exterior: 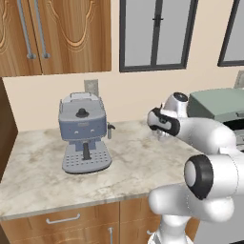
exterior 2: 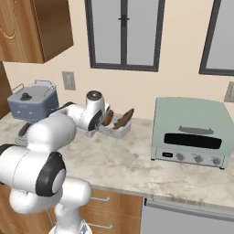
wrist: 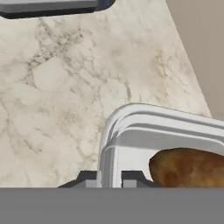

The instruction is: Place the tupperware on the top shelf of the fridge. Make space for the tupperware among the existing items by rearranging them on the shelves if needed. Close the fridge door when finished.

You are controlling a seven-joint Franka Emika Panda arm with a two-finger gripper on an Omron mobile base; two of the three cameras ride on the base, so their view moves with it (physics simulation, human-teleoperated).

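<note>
The fingers (wrist: 109,177) are pinched tight on the rim of the tupperware (wrist: 162,131) (brown lumpy food inside), which sits on the marble counter (exterior 2: 119,160) between the espresso machine (exterior: 85,133) and the pale-green toaster oven (exterior 2: 191,132).

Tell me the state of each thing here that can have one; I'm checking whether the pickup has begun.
end effector: shut on the tupperware's rim, one finger each side of the wall.
tupperware: lidless, brown food inside, on the counter.
toaster oven: door closed.
coffee machine: upright, nothing under its spout.
upper cabinet: doors closed.
</note>
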